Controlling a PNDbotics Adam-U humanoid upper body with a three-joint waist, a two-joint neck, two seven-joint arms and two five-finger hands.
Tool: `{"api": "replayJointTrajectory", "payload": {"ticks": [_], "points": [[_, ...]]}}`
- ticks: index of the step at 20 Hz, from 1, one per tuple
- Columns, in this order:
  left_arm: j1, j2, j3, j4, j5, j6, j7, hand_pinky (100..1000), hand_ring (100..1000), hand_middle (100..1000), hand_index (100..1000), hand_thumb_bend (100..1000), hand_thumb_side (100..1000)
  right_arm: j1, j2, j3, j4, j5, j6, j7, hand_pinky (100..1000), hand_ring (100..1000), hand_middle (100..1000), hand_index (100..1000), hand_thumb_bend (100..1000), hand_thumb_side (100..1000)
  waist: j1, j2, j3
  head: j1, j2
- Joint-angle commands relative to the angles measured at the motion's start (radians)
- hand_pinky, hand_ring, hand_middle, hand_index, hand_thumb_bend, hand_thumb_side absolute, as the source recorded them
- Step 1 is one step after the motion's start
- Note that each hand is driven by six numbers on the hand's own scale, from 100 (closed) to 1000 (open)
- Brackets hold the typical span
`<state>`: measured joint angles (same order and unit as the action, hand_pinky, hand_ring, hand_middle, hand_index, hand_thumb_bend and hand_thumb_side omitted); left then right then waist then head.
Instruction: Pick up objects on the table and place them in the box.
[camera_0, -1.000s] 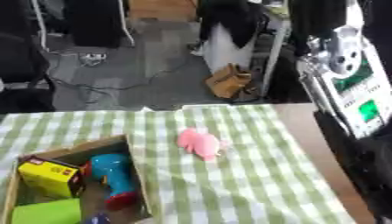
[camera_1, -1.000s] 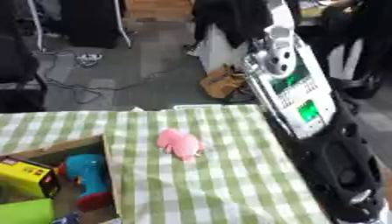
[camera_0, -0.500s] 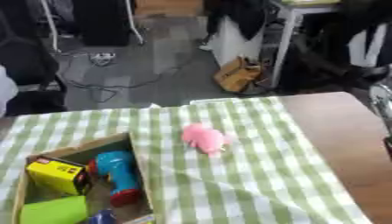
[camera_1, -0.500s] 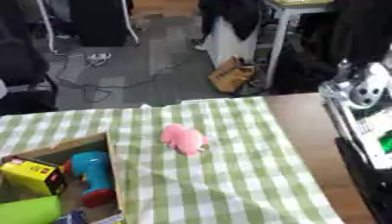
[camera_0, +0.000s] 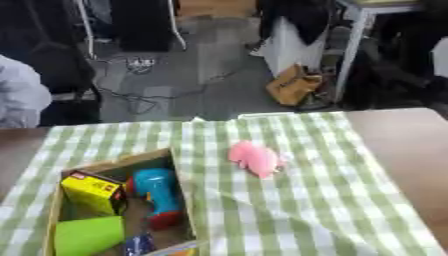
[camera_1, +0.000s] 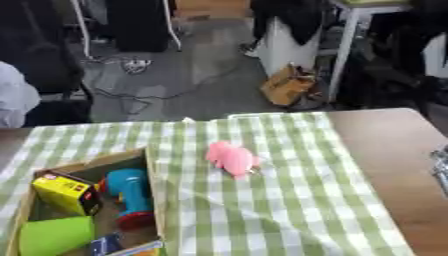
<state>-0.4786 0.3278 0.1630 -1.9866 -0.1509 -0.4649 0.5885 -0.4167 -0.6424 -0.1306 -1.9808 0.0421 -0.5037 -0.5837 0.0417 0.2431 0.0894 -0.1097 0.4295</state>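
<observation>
at frame centre the pink toy (camera_0: 255, 158) lies alone on the cloth (camera_0: 289, 210), outside the box (camera_0: 176, 172) at lower left, probably because it is the next thing to pick, while the right hand (camera_1: 440, 167) barely shows at the right edge, so i cannot tell its state, and the left is out of view.

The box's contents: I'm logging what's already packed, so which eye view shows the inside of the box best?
The left eye view: the box sits further in frame, showing the yellow carton, blue and red toy and green item whole. The right eye view shows the same things, pushed against its left edge, the green item still in frame.

Background clutter only.
Green checked cloth (camera_0: 306, 210) over brown table (camera_0: 411, 150); tan bag (camera_0: 293, 90) on floor at 1 o'clock.
</observation>
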Motion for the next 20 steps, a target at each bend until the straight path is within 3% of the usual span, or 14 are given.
{"api": "replayJointTrajectory", "payload": {"ticks": [1,7,14,17,20], "points": [[-0.011,0.033,0.008,-0.013,0.001,-0.001,-0.006,897,919,945,964,166,1000,-0.012,-0.012,-0.015,-0.019,0.015,0.000,-0.011,895,906,857,913,100,1000,0.010,-0.029,0.001,0.000,-0.001],[-0.009,0.033,0.009,-0.013,0.003,-0.002,-0.006,898,919,945,964,163,1000,-0.022,-0.014,-0.012,-0.019,0.011,0.011,-0.009,887,907,855,913,100,1000,0.007,-0.031,-0.001,-0.015,-0.010],[-0.005,0.038,0.001,-0.013,0.005,0.001,-0.012,897,918,944,963,162,1000,-0.161,-0.096,0.024,-0.019,0.091,0.348,0.247,876,901,842,908,100,1000,-0.012,-0.046,0.018,-0.087,-0.007],[-0.006,0.038,-0.001,-0.013,0.007,0.002,-0.015,897,919,944,963,162,1000,-0.229,-0.122,0.054,-0.019,0.154,0.454,0.380,877,901,845,905,100,1000,-0.020,-0.052,0.027,-0.118,-0.003],[-0.006,0.039,-0.003,-0.013,0.009,0.002,-0.016,897,919,944,963,161,1000,-0.276,-0.135,0.083,-0.019,0.208,0.519,0.476,878,901,848,906,112,1000,-0.024,-0.056,0.036,-0.133,-0.001]]}}
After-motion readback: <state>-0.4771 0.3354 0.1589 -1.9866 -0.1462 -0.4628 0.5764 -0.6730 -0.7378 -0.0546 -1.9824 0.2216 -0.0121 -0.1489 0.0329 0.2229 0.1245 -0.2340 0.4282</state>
